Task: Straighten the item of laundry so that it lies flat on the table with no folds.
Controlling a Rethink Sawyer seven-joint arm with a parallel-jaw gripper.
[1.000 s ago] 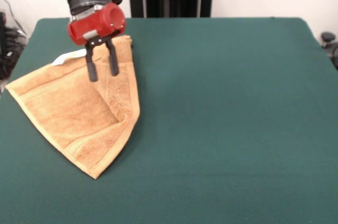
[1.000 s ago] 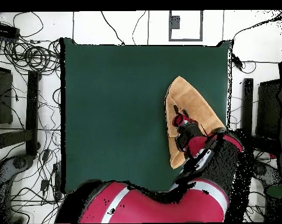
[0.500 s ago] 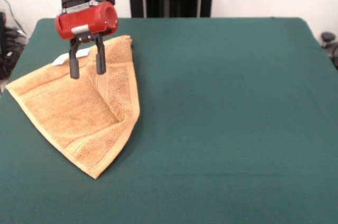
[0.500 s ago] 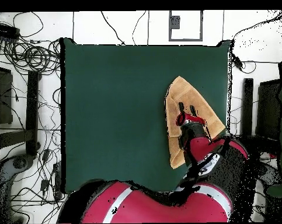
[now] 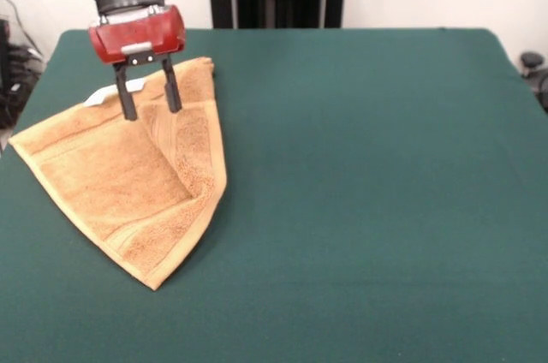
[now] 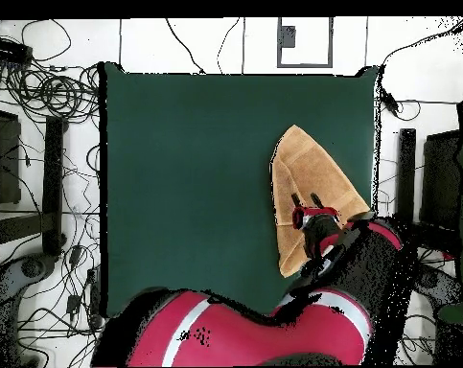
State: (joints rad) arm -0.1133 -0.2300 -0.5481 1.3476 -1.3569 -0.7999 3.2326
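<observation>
The golden-tan item of laundry [image 5: 128,187] lies folded over into a rough triangle on the left part of the dark green table [image 5: 360,192], its right edge doubled over in a thick fold. A small white tag [image 5: 100,96] sticks out at its far left edge. My gripper [image 5: 149,104] hangs open just above the towel's far end, two black fingers pointing down with nothing between them. In the overhead view the towel [image 6: 307,182] sits near the table's right edge with the gripper [image 6: 313,206] over its lower part; the arm hides the towel's lower right.
The towel's left corner reaches the table's left edge [image 5: 10,145] in the front view. Cables and stands [image 6: 43,144] crowd the floor around the table in the overhead view.
The gripper has moved toward the towel's far end and a little to the left, staying at about the same height. It stays open. The towel has not moved.
</observation>
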